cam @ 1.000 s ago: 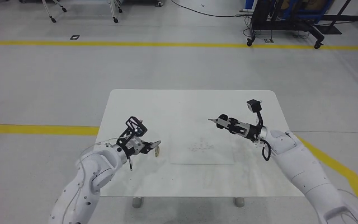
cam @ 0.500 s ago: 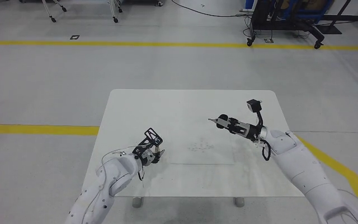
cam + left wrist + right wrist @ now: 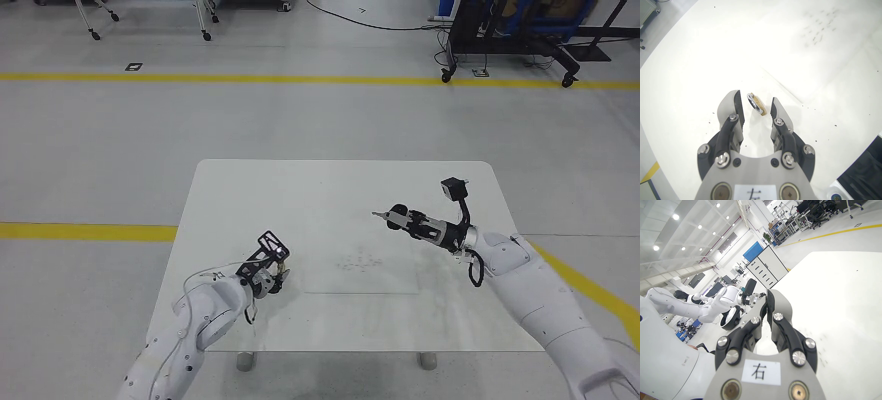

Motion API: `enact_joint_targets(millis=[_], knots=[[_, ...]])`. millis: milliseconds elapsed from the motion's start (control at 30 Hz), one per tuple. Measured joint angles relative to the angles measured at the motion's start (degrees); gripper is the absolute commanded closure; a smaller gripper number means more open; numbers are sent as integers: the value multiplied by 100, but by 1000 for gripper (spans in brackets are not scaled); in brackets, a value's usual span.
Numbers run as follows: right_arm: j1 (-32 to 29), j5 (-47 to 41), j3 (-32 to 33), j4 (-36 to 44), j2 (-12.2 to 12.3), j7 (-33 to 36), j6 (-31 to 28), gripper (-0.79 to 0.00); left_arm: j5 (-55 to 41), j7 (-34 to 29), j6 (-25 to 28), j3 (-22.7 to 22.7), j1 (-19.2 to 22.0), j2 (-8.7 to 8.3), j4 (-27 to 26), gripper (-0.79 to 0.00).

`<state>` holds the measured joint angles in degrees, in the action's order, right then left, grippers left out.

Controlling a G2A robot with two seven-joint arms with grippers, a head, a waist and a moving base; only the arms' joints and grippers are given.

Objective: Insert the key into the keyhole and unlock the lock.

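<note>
A small brass padlock (image 3: 757, 105) with a chrome shackle lies on the white table (image 3: 340, 190), near its front left. My left gripper (image 3: 755, 96) is low over it and open, one finger on each side of the lock without touching it. In the top view that left gripper (image 3: 276, 277) sits at the lock's spot. My right gripper (image 3: 395, 217) hangs above the table's right half, shut, with the thin metal key (image 3: 378, 213) sticking out of its tip toward the left. In the right wrist view the right gripper (image 3: 767, 294) has its pads pressed together and they hide the key.
A patch of dark specks (image 3: 358, 262) marks the table's middle, between the two arms. The table's front edge (image 3: 330, 350) runs beneath my left arm. Yellow floor lines run past the table.
My left gripper swung right and down from beside the padlock until its open fingers straddle it, and is now closing. The right arm has not moved.
</note>
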<state>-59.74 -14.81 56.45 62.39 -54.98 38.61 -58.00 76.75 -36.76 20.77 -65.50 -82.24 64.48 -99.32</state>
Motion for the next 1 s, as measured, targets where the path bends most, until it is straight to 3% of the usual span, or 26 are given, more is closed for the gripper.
enact_joint_targets(millis=[67,133,767,1000], knots=[[0,0,0,0,0,0,0,0,0,-30,39,67,81,13,83,-200],[0,0,0,0,0,0,0,0,-5,-45,50,121,146,24,138,0],[0,0,0,0,0,0,0,0,334,-34,-67,281,271,48,275,0],[0,0,0,0,0,0,0,0,-318,457,-430,-3,213,68,279,0]])
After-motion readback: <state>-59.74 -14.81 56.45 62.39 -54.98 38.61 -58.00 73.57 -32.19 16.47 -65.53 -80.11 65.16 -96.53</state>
